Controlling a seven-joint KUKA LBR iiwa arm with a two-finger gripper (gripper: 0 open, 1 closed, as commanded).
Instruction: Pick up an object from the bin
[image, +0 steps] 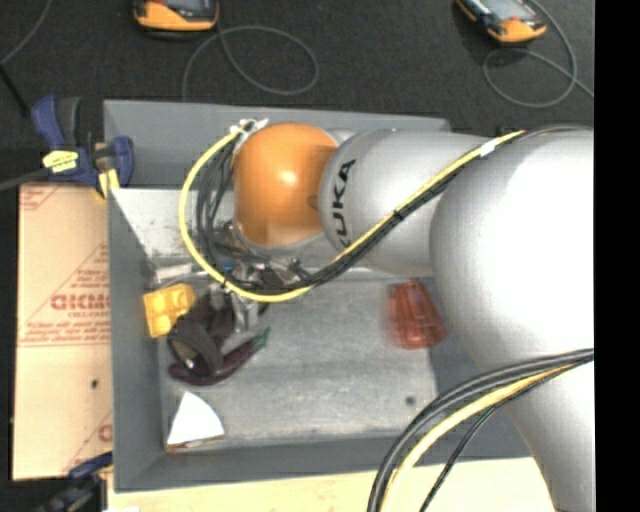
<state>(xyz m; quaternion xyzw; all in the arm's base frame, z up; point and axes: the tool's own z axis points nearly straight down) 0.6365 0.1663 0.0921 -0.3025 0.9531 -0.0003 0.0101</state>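
Arm (480, 220) reaches deep into the bin (330, 400), its orange-capped wrist over the far-left part. End effector (238, 305) sits low by the bin's left wall, right above a dark purple, floppy-looking thing (205, 350); spread or pressed together, cannot tell, wrist and cables hide it. Nothing seen pinched.

Translucent red piece (412, 315) lies well apart by the right wall. White wedge (195, 420) in the near-left corner. Small yellow block (165, 308) against the left wall, just beside the purple thing.

Judgement: descent looks done; grasp unconfirmed, lift still to come. Likely target is the purple thing.
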